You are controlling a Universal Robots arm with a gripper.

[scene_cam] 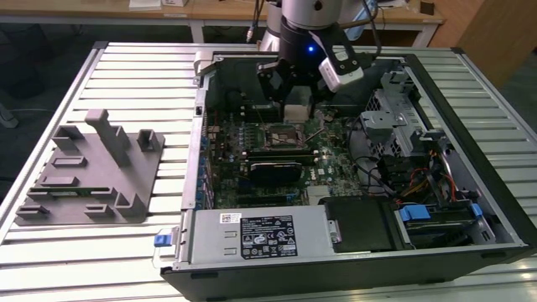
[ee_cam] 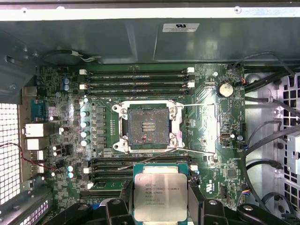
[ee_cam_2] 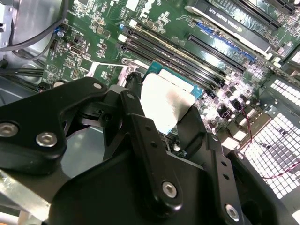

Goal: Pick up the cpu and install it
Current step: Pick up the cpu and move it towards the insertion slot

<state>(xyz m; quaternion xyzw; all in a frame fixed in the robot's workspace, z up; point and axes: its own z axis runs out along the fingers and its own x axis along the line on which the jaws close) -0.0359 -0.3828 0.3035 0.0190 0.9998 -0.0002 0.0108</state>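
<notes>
Holding cpu (ee_cam: 161, 192) | gripper (ee_cam: 161, 200) clamped | mobo socket (ee_cam: 147, 125) nearby, apart

Two side edges of the cpu (ee_cam: 161, 198) behind the hand (ee_cam: 161, 190).

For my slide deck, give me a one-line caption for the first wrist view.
Gripper holds the cpu over the motherboard, apart from the open, empty socket.

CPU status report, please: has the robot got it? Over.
Gripper shut on cpu, held above motherboard. Socket empty, cpu not installed. Thin lever beside socket.
</notes>
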